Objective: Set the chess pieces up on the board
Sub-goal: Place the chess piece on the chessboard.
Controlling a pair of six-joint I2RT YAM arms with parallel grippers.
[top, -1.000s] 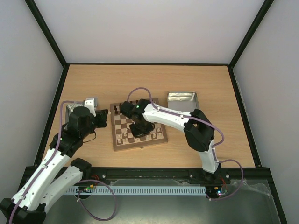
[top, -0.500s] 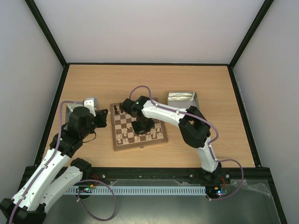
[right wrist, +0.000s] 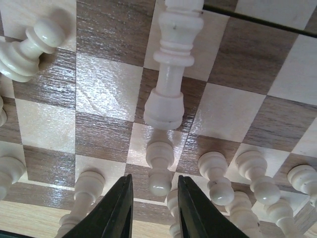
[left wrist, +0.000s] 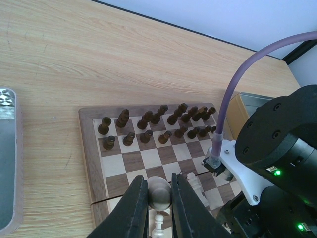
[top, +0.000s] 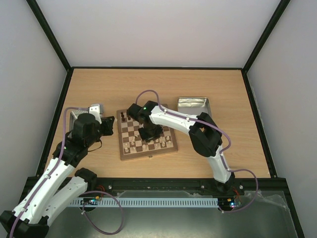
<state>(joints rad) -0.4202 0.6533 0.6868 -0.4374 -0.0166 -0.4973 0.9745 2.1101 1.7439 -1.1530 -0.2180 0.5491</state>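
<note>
Top external view shows the board (top: 120, 144) lying flat, with both arms reaching to it. The right gripper (top: 150, 133) hangs low over the near side of the board. Its jaws stand a little apart around a pale pawn (right wrist: 159, 168) and do not squeeze it, so I think the pawn is set on its square. The left gripper (left wrist: 158, 179) sits just beside the board's left edge, pinched tight on a round pale piece (left wrist: 159, 194), likely next to go. Dark chessmen (left wrist: 153, 119) fill the board's far rows.

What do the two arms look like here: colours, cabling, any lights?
The left arm and right arm both have white link shells and black joint housings. A purple cable loops along each. Green lights glow on the right arm's wrist. Fingers are plain black.
</note>
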